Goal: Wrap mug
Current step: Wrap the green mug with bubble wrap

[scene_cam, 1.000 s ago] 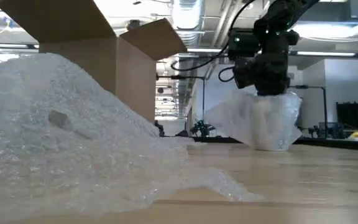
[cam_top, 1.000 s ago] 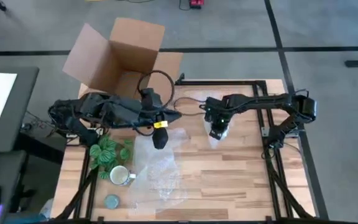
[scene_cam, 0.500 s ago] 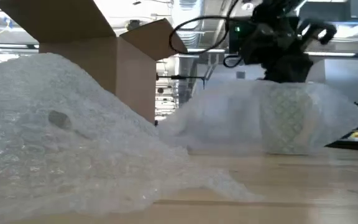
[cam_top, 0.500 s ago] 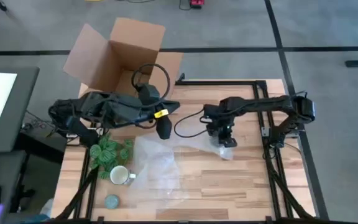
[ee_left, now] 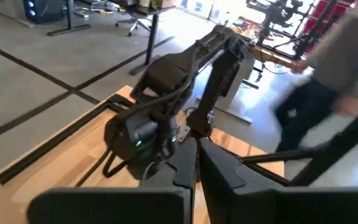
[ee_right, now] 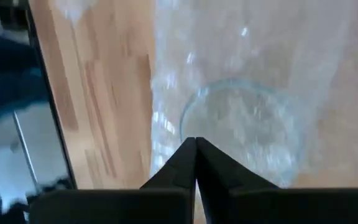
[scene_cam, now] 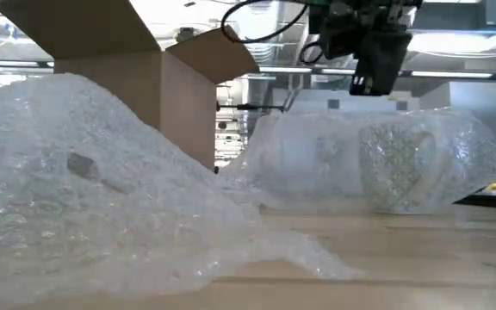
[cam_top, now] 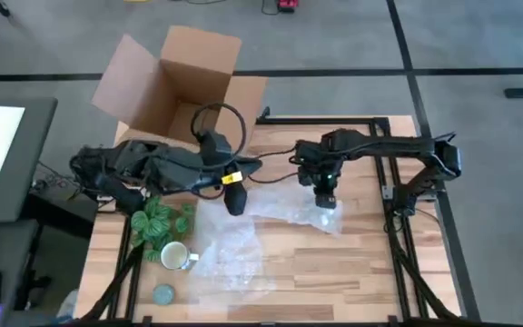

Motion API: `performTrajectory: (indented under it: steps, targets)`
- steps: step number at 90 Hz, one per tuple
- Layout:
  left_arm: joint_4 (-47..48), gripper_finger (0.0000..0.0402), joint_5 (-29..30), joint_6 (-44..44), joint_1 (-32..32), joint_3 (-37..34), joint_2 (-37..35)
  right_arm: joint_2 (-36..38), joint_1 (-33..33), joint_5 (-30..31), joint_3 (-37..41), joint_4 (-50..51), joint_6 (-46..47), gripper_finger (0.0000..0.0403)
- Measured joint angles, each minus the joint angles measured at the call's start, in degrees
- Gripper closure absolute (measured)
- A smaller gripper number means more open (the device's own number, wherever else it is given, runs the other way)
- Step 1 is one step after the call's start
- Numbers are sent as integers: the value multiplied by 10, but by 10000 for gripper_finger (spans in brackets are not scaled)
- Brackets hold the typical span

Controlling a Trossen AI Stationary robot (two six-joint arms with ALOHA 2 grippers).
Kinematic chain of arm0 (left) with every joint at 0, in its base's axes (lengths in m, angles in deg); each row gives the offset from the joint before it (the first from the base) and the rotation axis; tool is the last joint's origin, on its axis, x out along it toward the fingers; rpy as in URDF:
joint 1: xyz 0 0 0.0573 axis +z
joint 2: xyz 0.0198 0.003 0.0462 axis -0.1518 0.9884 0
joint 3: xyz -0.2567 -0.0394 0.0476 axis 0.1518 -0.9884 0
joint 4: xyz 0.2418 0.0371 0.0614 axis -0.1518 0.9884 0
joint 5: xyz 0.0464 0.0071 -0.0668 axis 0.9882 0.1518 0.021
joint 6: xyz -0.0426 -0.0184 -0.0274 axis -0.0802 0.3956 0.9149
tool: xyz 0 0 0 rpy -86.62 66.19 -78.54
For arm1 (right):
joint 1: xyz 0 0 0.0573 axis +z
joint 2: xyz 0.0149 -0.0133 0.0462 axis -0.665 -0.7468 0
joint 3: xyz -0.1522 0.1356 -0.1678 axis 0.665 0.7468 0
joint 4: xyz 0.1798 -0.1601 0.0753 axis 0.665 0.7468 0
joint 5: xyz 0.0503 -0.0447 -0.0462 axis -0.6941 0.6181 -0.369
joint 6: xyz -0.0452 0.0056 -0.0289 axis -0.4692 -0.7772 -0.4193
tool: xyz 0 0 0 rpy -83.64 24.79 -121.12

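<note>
A: High view, what changed?
B: Right claw has left the bubble wrap and gone up, and the sheet now lies flatter. Left claw waits just left of it. Bare mug sits near-left on the worktop, no wrap on it.
A: Low view?
B: Right claw hangs clear above. Covered mug stands upright under the wrap, only draped.
A: Wrist views?
B: Both claws closed, empty. Probably the tucking is still to do.
</note>
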Motion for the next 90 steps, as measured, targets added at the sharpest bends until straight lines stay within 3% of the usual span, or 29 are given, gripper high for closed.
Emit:
performTrajectory:
  steps: [23,38,64,90]
  targets:
    - [17,402,-2,-1,-39,0,0,0,1,77,137,-129,148,403]
    - [18,402,-3,2,-61,0,0,3,4,105,197,-169,176,403]
    - [20,402,18,18,-87,-2,12,3,23,127,210,-190,178,403]
    - [11,402,25,104,-121,-5,68,3,34,134,211,-206,152,403]
